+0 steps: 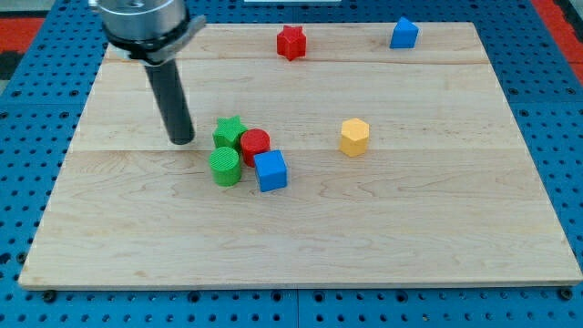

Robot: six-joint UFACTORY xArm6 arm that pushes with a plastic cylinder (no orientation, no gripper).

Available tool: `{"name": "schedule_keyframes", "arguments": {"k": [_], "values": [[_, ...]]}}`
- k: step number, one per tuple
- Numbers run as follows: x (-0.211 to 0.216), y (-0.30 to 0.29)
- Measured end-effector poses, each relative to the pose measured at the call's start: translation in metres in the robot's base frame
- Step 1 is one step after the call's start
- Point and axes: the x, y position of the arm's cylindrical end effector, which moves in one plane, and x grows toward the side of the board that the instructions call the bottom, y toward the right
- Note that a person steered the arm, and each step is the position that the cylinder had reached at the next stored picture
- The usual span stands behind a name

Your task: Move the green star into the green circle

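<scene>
you see my tip (183,140) on the worktop (437,228), just left of the green star (229,131), which touches the green circle (224,167) and red cylinder (255,145); no gripper shows.

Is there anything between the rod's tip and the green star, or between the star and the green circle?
Nothing visible. My tip sits just left of the green star with bare board between. The green circle lies directly below the star, apparently touching it.

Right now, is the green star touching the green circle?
Touching. The camera view shows the green star butting against the top of the green circle, no board between them. My tip stands left of the star.
</scene>
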Motion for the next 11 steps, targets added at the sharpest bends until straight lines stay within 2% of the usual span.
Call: {"name": "schedule_keyframes", "arguments": {"k": [2, 3, 4, 5, 8, 11], "values": [[-0.052, -0.006], [-0.057, 0.003], [-0.058, 0.042], [-0.044, 0.065], [0.019, 0.065], [0.019, 0.063]]}}
